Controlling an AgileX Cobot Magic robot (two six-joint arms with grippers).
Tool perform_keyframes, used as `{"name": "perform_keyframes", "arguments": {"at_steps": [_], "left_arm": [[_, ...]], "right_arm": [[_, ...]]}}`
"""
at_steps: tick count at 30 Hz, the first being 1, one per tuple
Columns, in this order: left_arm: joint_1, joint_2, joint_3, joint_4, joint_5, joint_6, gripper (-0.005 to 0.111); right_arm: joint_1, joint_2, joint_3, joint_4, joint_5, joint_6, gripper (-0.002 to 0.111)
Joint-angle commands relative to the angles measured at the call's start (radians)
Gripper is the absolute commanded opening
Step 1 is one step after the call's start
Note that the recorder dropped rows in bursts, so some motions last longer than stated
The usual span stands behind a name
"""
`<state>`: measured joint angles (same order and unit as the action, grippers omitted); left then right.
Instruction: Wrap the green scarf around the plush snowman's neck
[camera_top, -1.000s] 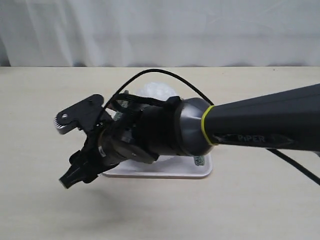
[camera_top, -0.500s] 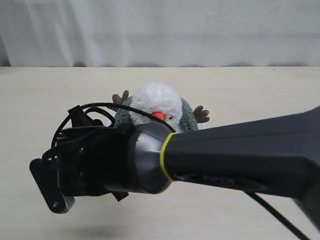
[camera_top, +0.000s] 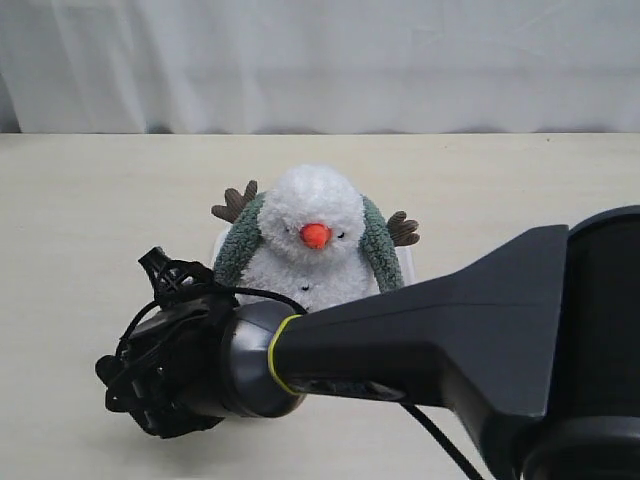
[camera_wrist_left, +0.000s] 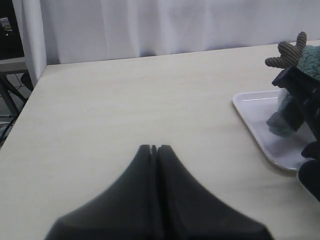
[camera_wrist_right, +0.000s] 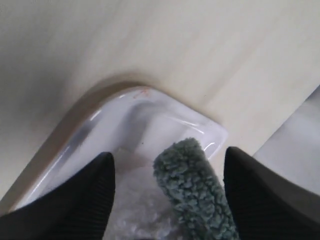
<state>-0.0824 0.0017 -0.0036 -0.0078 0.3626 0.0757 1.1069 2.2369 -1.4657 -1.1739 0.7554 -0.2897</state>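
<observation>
Exterior view gives you the plush snowman (camera_top: 305, 240) upright near the middle of the pale wood-grain bench (camera_top: 80, 220), facing the camera. It is fluffy and white, a round head on a rounder body, with a bright orange cone nose, tiny dark eyes, small dark buttons down the front and brown twig-like arms sticking out at either shoulder. The green scarf (camera_top: 240, 245) is a fuzzy, ribbed, dull grey-green strip; it lies over the shoulders and hangs down both sides of the body, the two ends apart at the front.

You see the snowman standing in a white tray (camera_wrist_right: 150, 112) with glossy, rounded corners and a low rim. In the right wrist view one nubbly scarf end (camera_wrist_right: 192, 185) hangs down into the tray corner, between the two dark ribbed fingers (camera_wrist_right: 75, 195) of the right hand (camera_wrist_right: 167, 187). Those fingers stand wide apart and touch nothing, the scarf end free between them.

Your left hand (camera_wrist_left: 154, 148) is held well above bare bench, well apart from the tray, its matte black fingers pressed together with nothing between them.
</observation>
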Motion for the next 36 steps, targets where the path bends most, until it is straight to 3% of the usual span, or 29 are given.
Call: {"name": "perform_keyframes", "arguments": {"at_steps": [1, 3, 7, 17, 26, 36], "left_arm": [[0.002, -0.002, 0.004, -0.001, -0.009, -0.002, 0.0], [0.002, -0.002, 0.004, -0.001, -0.009, -0.002, 0.0], [0.002, -0.002, 0.004, -0.001, -0.009, -0.002, 0.0], [0.002, -0.002, 0.004, -0.001, -0.009, -0.002, 0.0], [0.002, -0.002, 0.004, -0.001, -0.009, -0.002, 0.0], [0.002, -0.002, 0.004, -0.001, -0.009, -0.002, 0.0]], "right_arm": [[-0.025, 0.015, -0.006, -0.061, 0.014, 0.04, 0.059], [-0.027, 0.02, -0.006, -0.1, 0.02, 0.079, 0.056], [-0.027, 0.02, -0.006, -0.172, -0.005, 0.154, 0.037], [-0.034, 0.05, -0.006, -0.179, 0.033, 0.172, 0.004], [-0.034, -0.035, -0.006, -0.132, 0.055, 0.28, 0.004], [-0.034, -0.186, -0.006, 0.161, 0.033, 0.183, 0.004]]}}
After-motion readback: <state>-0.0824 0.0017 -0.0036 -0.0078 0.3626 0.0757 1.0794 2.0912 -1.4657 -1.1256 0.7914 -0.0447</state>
